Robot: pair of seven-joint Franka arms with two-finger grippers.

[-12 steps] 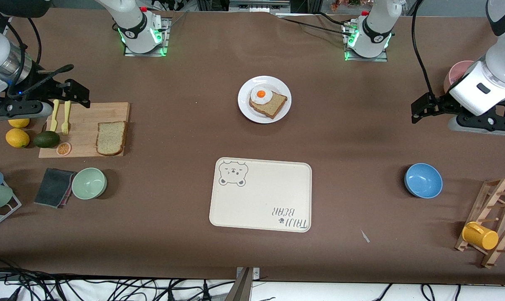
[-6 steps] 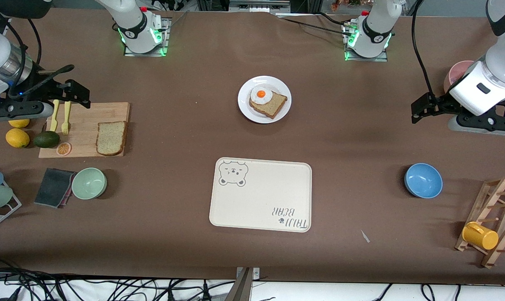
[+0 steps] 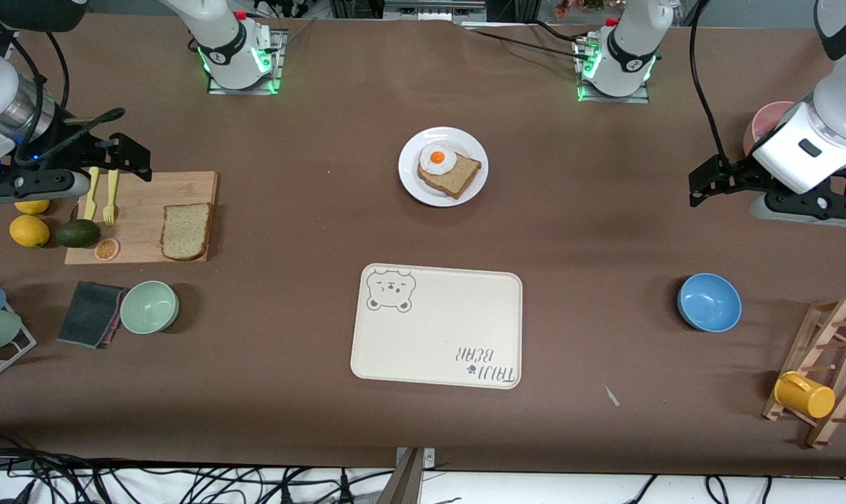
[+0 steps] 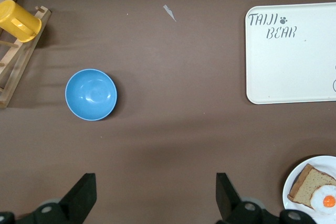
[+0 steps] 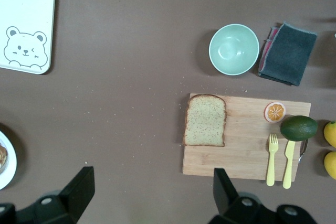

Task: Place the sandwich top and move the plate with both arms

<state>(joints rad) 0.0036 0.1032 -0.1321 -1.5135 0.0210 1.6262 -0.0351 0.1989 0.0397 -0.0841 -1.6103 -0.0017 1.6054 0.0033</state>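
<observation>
The sandwich top (image 3: 186, 231), a light tan speckled slice with brown crust, lies flat on a wooden cutting board (image 3: 185, 189) toward the right arm's end of the table; it also shows in the right wrist view (image 5: 205, 120). The white plate (image 3: 409, 182) stands mid-table and bears a darker bread slice (image 3: 458, 179) with a fried egg (image 3: 437, 159). My right gripper (image 3: 125, 157) is open and empty, up over the board's end by the fork and knife. My left gripper (image 3: 703, 183) is open and empty, up over bare table at the left arm's end.
A cream bear-print tray (image 3: 437, 326) lies nearer the front camera than the plate. A green bowl (image 3: 149, 306) and dark cloth (image 3: 89, 313) lie near the board. An avocado (image 3: 78, 233), lemons (image 3: 29, 231), a fork, a knife (image 3: 109, 199), a blue bowl (image 3: 709, 302) and a rack with a yellow cup (image 3: 804, 394) also show.
</observation>
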